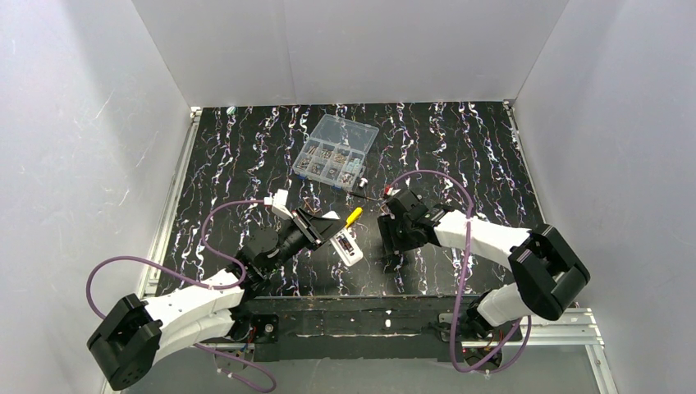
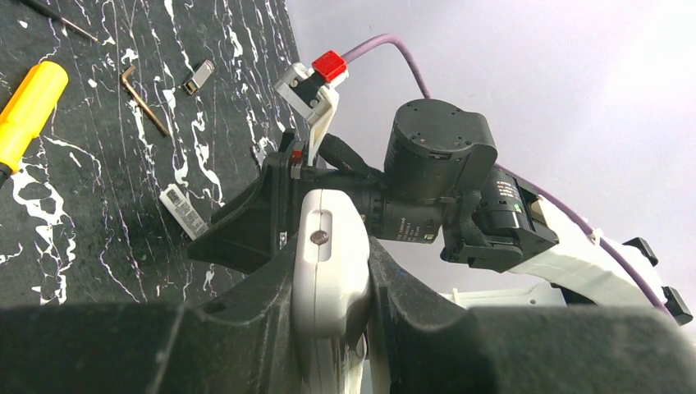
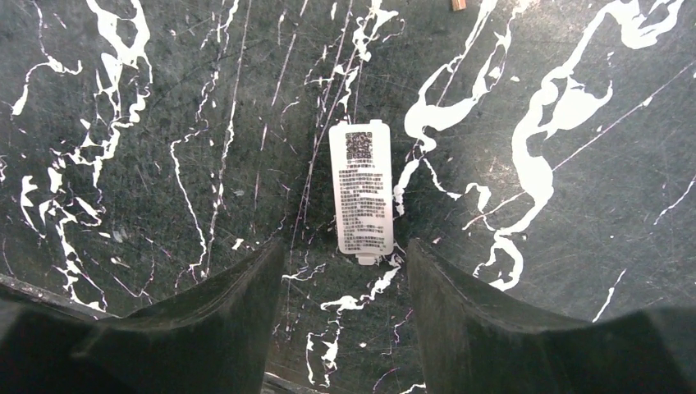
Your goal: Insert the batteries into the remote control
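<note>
The white remote control (image 2: 330,271) stands clamped between my left gripper's (image 2: 328,250) black fingers, its end with a small screw pointing towards the wrist camera. From above, the remote (image 1: 348,248) sticks out of the left gripper (image 1: 331,235) near the table's middle front. My right gripper (image 3: 345,263) is open and hovers over a white printed cover plate (image 3: 361,197) that lies flat on the marbled mat, just ahead of the fingertips. From above, the right gripper (image 1: 387,234) is just right of the remote. No batteries show.
A yellow-handled screwdriver (image 1: 353,216) lies just behind the remote. A clear compartment box (image 1: 335,152) of metal parts stands at the back centre. A hex key (image 2: 144,98) and a small metal clip (image 2: 199,76) lie on the mat. White walls enclose the table.
</note>
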Motion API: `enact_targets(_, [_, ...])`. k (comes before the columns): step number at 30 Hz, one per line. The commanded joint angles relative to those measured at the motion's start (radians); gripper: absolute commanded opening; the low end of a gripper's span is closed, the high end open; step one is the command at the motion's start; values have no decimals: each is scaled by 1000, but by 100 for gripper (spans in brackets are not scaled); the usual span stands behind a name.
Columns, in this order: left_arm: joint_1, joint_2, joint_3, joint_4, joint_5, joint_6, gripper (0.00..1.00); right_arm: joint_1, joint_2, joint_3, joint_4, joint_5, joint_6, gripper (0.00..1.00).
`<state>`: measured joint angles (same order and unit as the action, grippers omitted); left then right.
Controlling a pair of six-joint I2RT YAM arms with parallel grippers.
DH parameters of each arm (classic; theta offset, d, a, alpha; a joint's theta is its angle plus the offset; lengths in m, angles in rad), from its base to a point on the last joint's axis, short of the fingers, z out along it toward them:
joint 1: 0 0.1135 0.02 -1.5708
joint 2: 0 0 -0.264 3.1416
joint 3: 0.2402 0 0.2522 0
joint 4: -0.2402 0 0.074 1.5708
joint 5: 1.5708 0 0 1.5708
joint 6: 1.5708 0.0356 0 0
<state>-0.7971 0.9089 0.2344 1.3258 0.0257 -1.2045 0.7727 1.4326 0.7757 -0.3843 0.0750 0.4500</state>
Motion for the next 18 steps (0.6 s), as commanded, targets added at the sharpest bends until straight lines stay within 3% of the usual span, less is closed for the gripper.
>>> enact_targets(1, [-3,-6,9,81,-5,9,0,3,22,3,25,31,6,63])
enact_targets(18, [-3,30,23,102,2,0,0,28,75,32,5,66,-28,41])
